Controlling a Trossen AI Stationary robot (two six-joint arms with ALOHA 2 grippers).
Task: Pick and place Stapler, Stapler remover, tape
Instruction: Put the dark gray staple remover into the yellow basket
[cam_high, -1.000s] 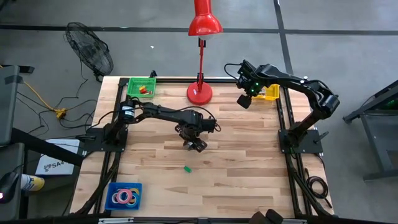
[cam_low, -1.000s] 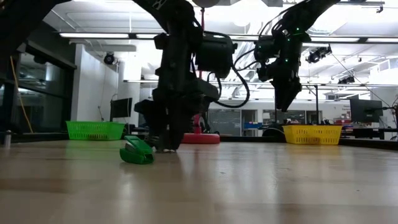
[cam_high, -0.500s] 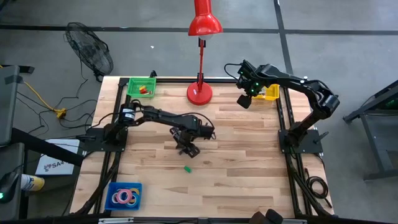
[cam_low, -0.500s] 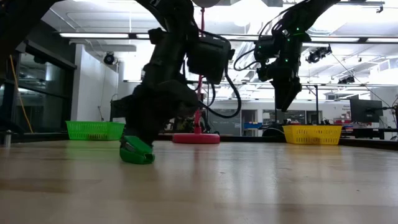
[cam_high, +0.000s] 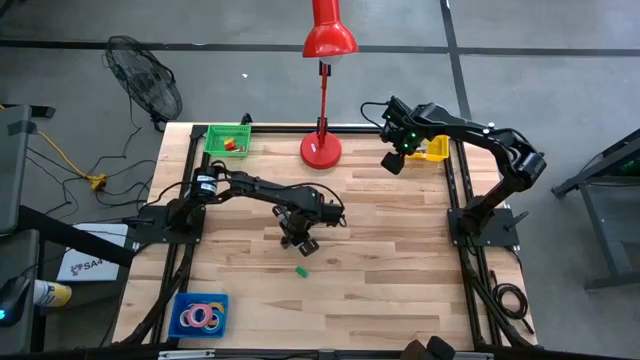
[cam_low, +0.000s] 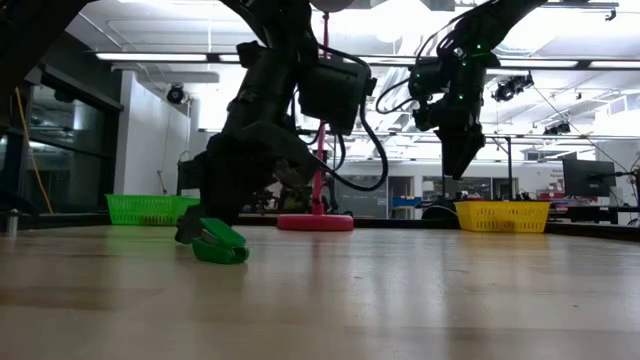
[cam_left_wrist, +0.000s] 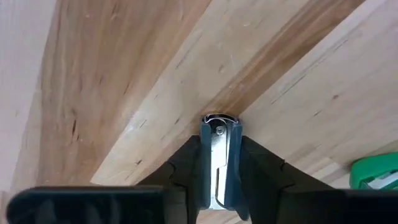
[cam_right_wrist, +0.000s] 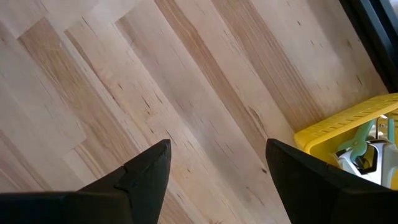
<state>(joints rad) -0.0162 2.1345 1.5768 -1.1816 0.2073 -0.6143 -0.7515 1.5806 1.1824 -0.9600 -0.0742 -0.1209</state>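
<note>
From above, we are seeing the left claw (cam_high: 298, 240) working low at the middle of the counter (cam_high: 400, 260). The green stapler is lying near it, on the side toward the blue tray (cam_high: 180, 300) that is holding the tape (cam_high: 200, 316). The right claw (cam_high: 392, 162) is hanging by the far edge, next to the yellow basket (cam_high: 435, 150) and well apart from both items. That is making the left arm the nearer one by a long way. At counter height, we are finding the left claw hunched right over the stapler, which is resting on the wood, though this level view is flattening the gap between them. Through the left wrist camera, we are watching the fingers (cam_left_wrist: 186, 162) pressing narrow on either side of a small blue-and-metal piece, which we are taking to be the stapler (cam_left_wrist: 219, 162) remover. Its long axis is seemingly running in line with the fingers, and the stapler is peeking in at the frame's edge, not touched. Through the right wrist camera, we are seeing that claw gaping wide and empty over bare wood, with the yellow basket just beyond one finger. We are judging the coming move to be a straight lift that clears the nearby stapler.
</note>
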